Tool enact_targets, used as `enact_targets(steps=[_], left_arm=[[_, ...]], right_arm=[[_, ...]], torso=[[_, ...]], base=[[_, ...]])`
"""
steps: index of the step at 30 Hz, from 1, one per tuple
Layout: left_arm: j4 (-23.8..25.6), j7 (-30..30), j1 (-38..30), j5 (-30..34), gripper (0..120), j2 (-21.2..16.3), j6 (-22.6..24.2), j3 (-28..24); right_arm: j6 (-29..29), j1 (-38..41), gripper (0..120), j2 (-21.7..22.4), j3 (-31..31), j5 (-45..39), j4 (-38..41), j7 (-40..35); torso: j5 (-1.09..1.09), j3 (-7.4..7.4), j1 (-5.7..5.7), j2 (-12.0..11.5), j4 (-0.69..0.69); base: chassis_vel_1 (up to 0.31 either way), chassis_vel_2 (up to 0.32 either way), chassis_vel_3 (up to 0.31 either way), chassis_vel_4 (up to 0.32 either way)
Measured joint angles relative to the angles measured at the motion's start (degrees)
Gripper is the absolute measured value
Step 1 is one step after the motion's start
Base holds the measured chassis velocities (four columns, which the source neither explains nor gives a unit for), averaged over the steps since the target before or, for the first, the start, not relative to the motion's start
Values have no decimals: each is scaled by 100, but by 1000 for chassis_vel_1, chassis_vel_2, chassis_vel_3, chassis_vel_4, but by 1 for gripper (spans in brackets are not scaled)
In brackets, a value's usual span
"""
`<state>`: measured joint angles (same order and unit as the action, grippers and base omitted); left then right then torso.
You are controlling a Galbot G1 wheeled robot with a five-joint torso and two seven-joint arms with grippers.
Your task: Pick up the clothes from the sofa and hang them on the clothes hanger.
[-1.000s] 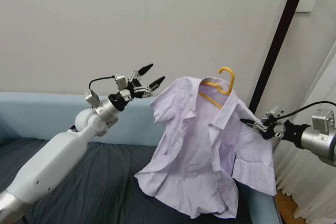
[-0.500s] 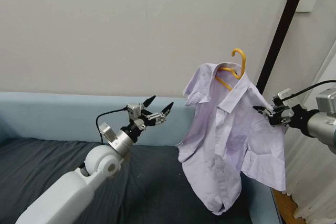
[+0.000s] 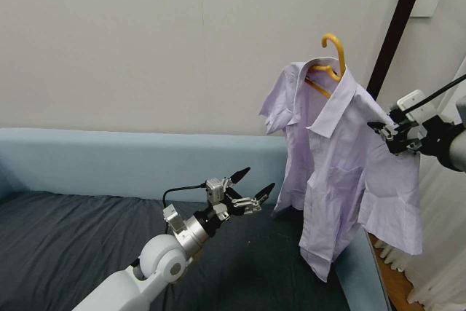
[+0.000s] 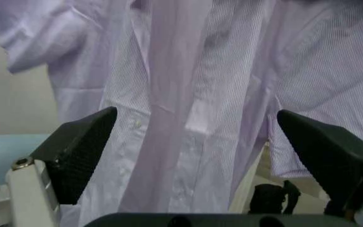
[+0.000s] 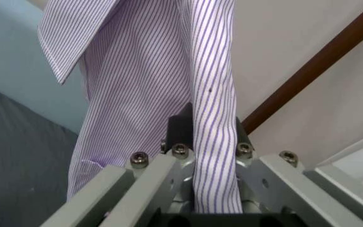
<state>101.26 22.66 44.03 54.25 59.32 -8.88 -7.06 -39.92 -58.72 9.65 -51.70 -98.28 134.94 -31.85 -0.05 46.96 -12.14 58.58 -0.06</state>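
A lilac striped shirt [image 3: 342, 172] hangs in the air on a yellow hanger [image 3: 329, 60], right of centre in the head view. My right gripper [image 3: 384, 132] is shut on the shirt's shoulder [image 5: 214, 156], holding it up beside a dark rack pole [image 3: 393, 30]. My left gripper [image 3: 250, 183] is open and low over the dark sofa seat [image 3: 73, 253], left of the shirt and apart from it. In the left wrist view the shirt [image 4: 200, 94] hangs beyond the two spread fingers [image 4: 81, 151].
A pale blue sofa back [image 3: 109, 162] runs along the white wall. The sofa's right arm [image 3: 360, 274] lies under the shirt's hem. White fabric [image 3: 444, 253] hangs at the far right, near the pole [image 5: 320, 64].
My right gripper has lifted the shirt and hanger up and to the right, off the sofa. My left arm has dropped and swung right, its gripper staying open.
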Motion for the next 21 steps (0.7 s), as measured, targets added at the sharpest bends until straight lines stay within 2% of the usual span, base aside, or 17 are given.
enact_targets(steps=[4,6,8,12,14,15,18,21], left_arm=[[-430,380,-142,31,100,267,-91,-89],[-940,822,-415,130,100,591,-177,-182],[-1047,934,-487,147,100,653,-193,-200],[-1856,1955,-1083,230,100,953,-232,-358],[-1982,2104,-1181,235,100,994,-232,-386],[-2309,2434,-1441,236,100,1102,-233,-452],[-2424,2528,-1532,236,100,1139,-233,-474],[-3128,3128,-2135,291,100,1384,-218,-544]], right_arm=[[3,-20,2,39,-78,-139,-25,-17],[14,-27,2,41,-45,-150,-15,-4],[18,-27,2,42,-35,-151,-13,4],[31,-40,2,132,-89,-235,-23,89],[31,-46,2,155,-112,-260,-30,96],[32,-55,2,210,-158,-314,-48,108],[32,-57,2,234,-175,-346,-54,111],[16,-63,2,315,-230,-573,-50,104]], torso=[[-1,1,0,0,0],[2,1,0,0,-2],[2,1,0,0,-2],[2,1,-1,-1,-1],[1,1,-1,0,-1],[0,1,-1,-1,-1],[0,1,-1,0,-1],[0,1,-1,-1,-1]], base=[[0,0,0,0],[0,0,0,0],[0,0,0,0],[0,0,0,0],[0,0,0,0],[0,0,0,0],[0,0,0,0],[0,0,0,0]])
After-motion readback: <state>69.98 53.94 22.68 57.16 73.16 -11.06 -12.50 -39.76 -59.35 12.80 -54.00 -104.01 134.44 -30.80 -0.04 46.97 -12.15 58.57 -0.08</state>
